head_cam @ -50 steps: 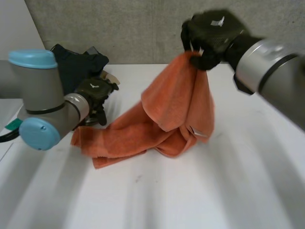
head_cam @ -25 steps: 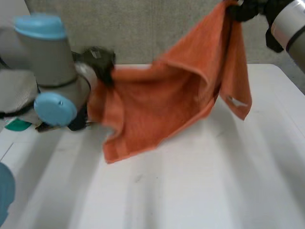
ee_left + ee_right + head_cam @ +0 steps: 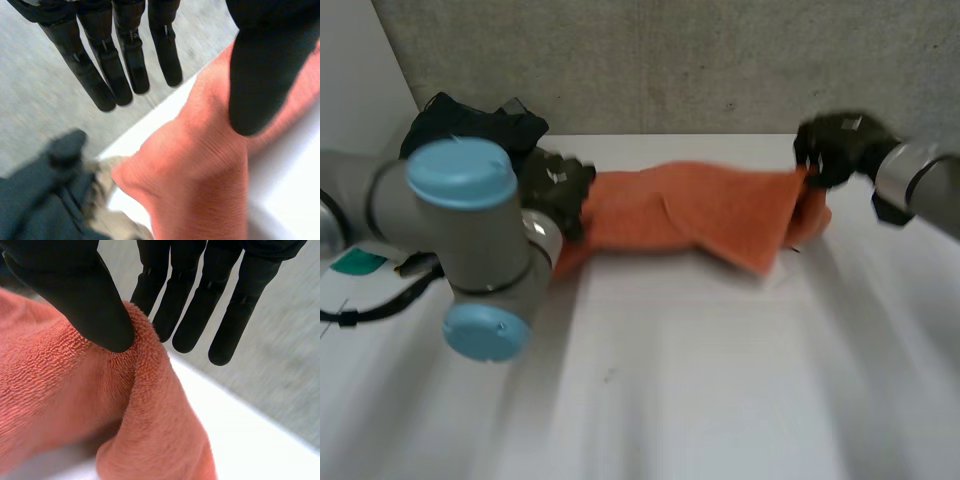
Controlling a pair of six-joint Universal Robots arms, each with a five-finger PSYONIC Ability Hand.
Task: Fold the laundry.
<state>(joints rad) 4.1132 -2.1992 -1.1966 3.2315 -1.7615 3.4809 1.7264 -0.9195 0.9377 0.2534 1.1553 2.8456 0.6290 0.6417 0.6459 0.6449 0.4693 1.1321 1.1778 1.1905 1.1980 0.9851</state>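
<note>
Between left hand (image 3: 558, 190) and right hand (image 3: 835, 148) — orange towel (image 3: 700, 210), lengthwise

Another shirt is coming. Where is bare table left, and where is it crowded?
Free: the near half of the table, in front of the orange towel. Crowded: the far strip, where the towel spans left hand to right hand, beside the dark clothes.

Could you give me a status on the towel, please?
Copy: right hand pinching one end of orange towel; left hand open, thumb on other end. Towel stretched between them over the table. Pile of dark clothes beside left hand.
</note>
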